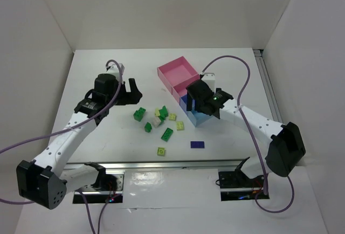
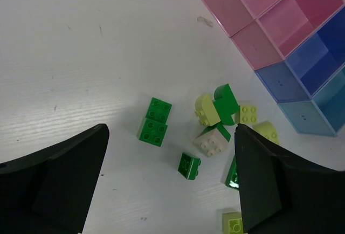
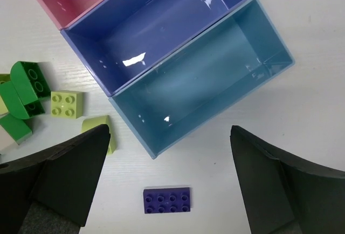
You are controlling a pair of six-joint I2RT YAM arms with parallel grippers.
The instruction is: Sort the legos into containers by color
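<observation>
The legos lie in a loose cluster mid-table (image 1: 158,118). In the left wrist view I see a dark green pair (image 2: 155,122), a small dark green brick (image 2: 189,165), the cream-white brick (image 2: 212,141) and pale yellow-green bricks (image 2: 247,114). The flat dark blue brick (image 3: 166,200) lies alone on the table in front of the light-blue box (image 3: 215,77). The containers form a row: pink (image 1: 180,74), blue (image 3: 161,29), light blue. My left gripper (image 2: 172,148) is open and empty, above the cluster's left side. My right gripper (image 3: 168,153) is open and empty, above the blue and light-blue boxes.
White walls enclose the table on three sides. A metal rail runs along the near edge (image 1: 172,165). Purple cables (image 1: 237,61) loop over both arms. The right arm covers the blue boxes in the top view.
</observation>
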